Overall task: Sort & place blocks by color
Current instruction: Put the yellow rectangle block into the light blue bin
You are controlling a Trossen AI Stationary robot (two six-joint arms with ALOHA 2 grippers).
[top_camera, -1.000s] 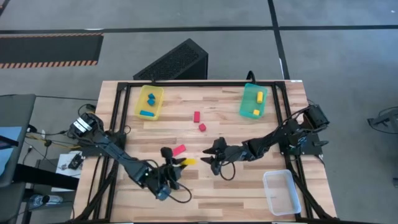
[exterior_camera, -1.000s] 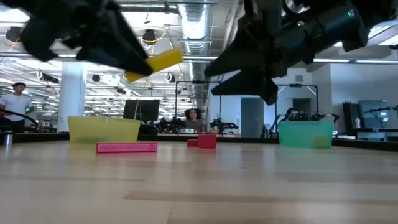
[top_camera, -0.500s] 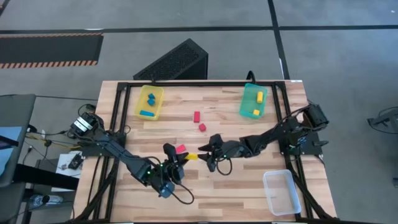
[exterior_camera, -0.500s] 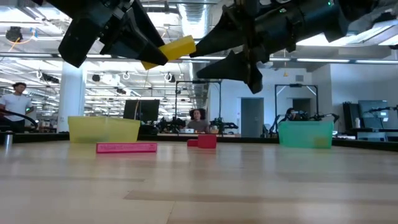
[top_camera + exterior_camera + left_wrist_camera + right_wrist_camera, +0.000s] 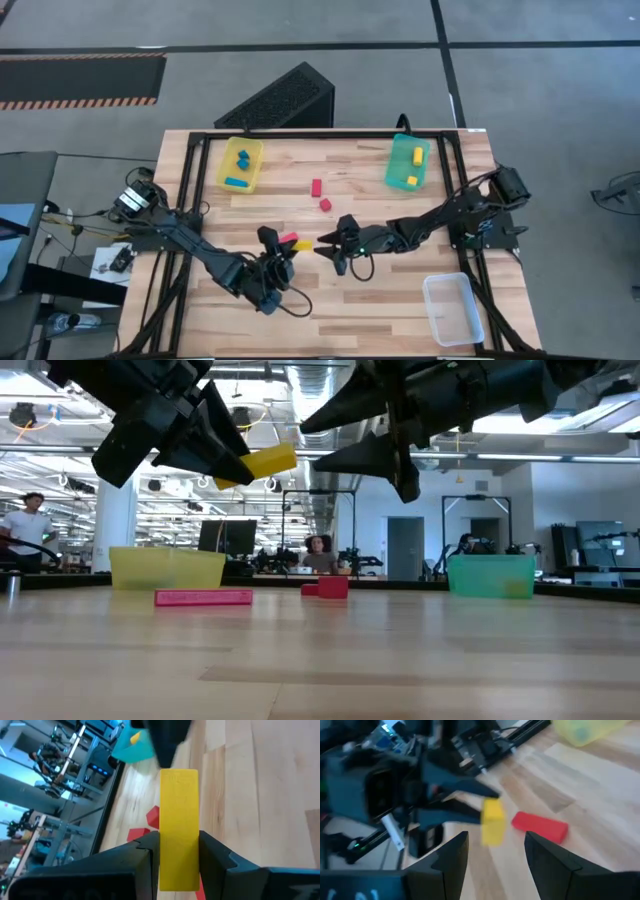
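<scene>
Handover step, mid-air, over the near-middle of the surface (image 5: 400, 200). Left gripper (image 5: 179, 847) has its jaws clenched on the lower part of a yellow bar (image 5: 178, 825), held off the wood with the free end pointing at the right gripper (image 5: 492, 850). Right jaws are spread wide, empty, lined up just short of the bar's free end, not touching it.

A long red bar (image 5: 203, 597) lies on the surface just beside the held bar, two smaller red blocks (image 5: 320, 195) farther back. The yellow tray (image 5: 239, 164) holds blue blocks, the teal tray (image 5: 407, 163) holds yellow blocks, and the clear tray (image 5: 452, 308) looks empty.

Next move likely calls for the right jaws to slide over the free end, close, then the left to let go; the bar probably goes to the teal tray.
</scene>
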